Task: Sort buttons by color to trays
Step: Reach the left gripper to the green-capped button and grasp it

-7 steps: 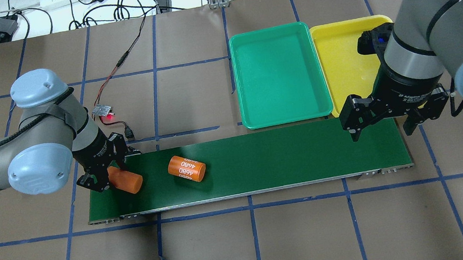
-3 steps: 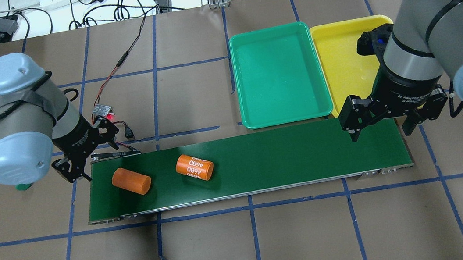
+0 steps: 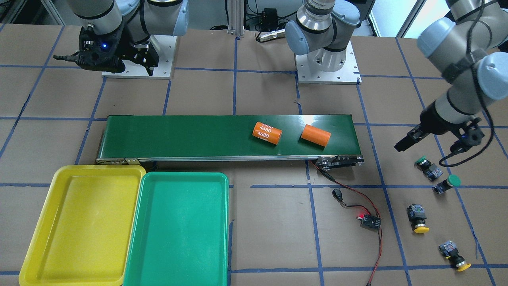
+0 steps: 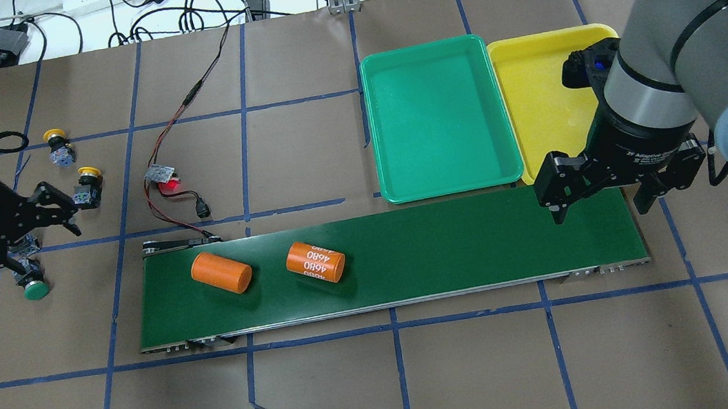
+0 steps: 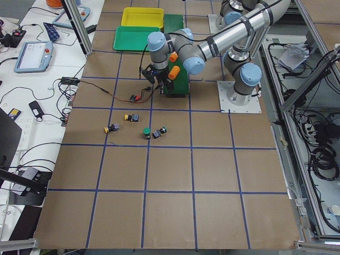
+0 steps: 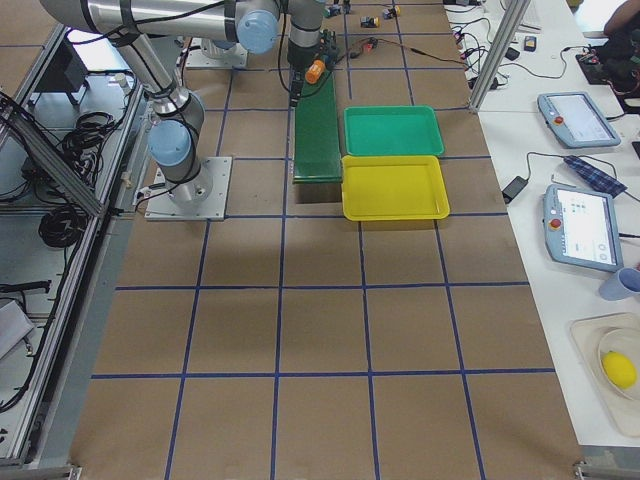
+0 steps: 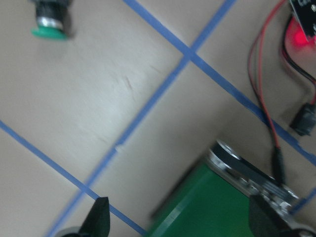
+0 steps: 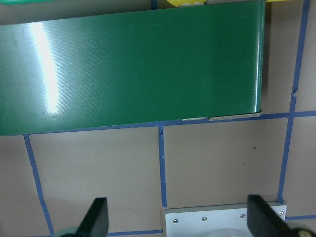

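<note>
**On the table's 9 o'clock side, four buttons lie loose on the paper**

Over the table, read as a dial from the overhead camera, the left gripper (image 4: 27,250) hangs at 9 o'clock, past the end of the conveyor belt (image 4: 446,250). Its fingers are spread wide with nothing between them. One green button (image 4: 34,288) lies on the brown paper just at 6 o'clock of that gripper, cap toward the robot. The second green button (image 3: 447,184) lies close by, partly hidden under the gripper from overhead. At 12 to 1 o'clock of the gripper are the yellow ones: the near yellow button (image 4: 88,185) just beside one finger, and the far yellow button (image 4: 56,144) beyond it. All four rest on their sides, well apart from the trays.

The green tray (image 4: 374,127) and the yellow tray (image 4: 535,100) stand side by side, rims meeting, at 1 to 2 o'clock, just behind the belt's right end. The right gripper (image 4: 600,211) hovers over that end, at 3 o'clock, fingers wide apart and holding nothing.

Toward the belt's 9 o'clock end lie a plain orange cylinder (image 4: 222,273) and, at its 3 o'clock and not touching it, the cylinder marked 4680 (image 4: 315,262). A small circuit board (image 4: 160,174) with a red light sits at 12 o'clock of that end.
</note>
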You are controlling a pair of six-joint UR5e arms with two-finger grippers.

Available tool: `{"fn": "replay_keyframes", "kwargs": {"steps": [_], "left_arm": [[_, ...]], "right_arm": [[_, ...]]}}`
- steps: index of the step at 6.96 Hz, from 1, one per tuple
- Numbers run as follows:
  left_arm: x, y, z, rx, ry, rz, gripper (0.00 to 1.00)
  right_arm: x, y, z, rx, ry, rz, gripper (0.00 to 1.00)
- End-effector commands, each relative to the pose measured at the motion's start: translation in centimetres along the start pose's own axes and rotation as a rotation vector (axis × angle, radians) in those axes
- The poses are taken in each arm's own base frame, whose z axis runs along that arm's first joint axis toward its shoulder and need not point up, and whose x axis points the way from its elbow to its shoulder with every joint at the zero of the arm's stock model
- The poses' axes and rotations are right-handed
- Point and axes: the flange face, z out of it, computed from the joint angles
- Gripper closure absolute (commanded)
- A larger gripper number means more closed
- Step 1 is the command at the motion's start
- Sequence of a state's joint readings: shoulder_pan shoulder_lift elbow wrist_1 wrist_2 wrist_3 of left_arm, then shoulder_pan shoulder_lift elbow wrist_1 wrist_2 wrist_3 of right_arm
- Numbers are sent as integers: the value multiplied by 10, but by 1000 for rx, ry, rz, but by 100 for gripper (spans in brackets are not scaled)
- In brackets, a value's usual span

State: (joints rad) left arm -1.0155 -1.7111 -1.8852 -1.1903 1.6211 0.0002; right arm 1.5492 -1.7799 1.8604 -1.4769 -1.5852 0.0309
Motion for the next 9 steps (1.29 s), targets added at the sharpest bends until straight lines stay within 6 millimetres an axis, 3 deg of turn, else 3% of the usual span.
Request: {"fn": "replay_keyframes", "kwargs": {"steps": [1,3,6,7,9], "left_arm": [[-73,-50,41,55,-1,138,0],[-91,-77,89,112,-14,164,0],[-88,-80,123,61,13,166,0],[-87,-81,130,49,15,171,12],[-85,-81,132,48,4,182,90]], "right_arm": [[0,1,-1,6,1,-2,0],[0,1,-1,6,1,-3,0],[0,2,-1,7,4,-5,0],[0,2,-1,7,2,-3,0],[0,1,-1,6,2,-3,0]]}}
